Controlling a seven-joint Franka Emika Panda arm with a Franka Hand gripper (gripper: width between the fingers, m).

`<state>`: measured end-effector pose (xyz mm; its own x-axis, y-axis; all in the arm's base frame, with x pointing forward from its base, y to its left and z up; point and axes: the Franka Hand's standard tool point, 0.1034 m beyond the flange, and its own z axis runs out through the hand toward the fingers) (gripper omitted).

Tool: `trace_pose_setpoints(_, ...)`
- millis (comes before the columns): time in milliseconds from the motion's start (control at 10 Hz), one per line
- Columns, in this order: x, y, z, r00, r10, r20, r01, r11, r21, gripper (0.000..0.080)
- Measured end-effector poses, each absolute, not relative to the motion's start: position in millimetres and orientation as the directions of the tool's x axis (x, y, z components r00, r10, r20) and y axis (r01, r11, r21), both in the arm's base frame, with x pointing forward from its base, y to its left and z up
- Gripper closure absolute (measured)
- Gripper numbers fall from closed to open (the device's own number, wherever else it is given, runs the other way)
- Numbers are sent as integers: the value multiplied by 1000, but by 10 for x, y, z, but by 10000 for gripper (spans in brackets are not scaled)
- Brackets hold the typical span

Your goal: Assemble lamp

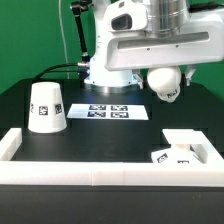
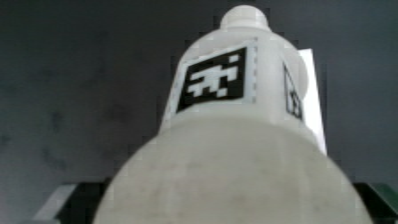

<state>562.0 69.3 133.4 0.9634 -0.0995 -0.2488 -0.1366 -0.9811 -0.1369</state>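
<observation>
My gripper (image 1: 160,72) is shut on the white ball-shaped bulb (image 1: 165,88) and holds it in the air, above the table and to the exterior view's right of the marker board. In the wrist view the bulb (image 2: 222,120) fills most of the picture, its round body close to the camera, its tagged neck pointing away. A dark finger (image 2: 68,203) shows beside it. The cup-like shade (image 1: 46,107) stands wide end down at the exterior view's left. The flat square base (image 1: 180,150) lies at the front right, against the rail.
The marker board (image 1: 110,112) lies flat at the middle back of the black table. A long white border rail (image 1: 100,176) runs along the front edge and up both sides. The arm's base (image 1: 110,72) stands behind the marker board.
</observation>
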Motion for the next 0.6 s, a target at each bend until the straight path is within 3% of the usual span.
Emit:
trace_pose_setpoints(200, 5730, 685, 1337, 990, -122, -74, -131, -982, -136, 223)
trace_pose_setpoints(400, 5783, 669, 1395, 997, -52, 53, -47, -993, -106, 223)
trace_pose_setpoints(500, 5893, 675, 1450, 990, 5, 142, 16, -997, -75, 223)
trace_pose_setpoints(600, 5900, 689, 1469, 987, 83, 139, 90, -995, -44, 223)
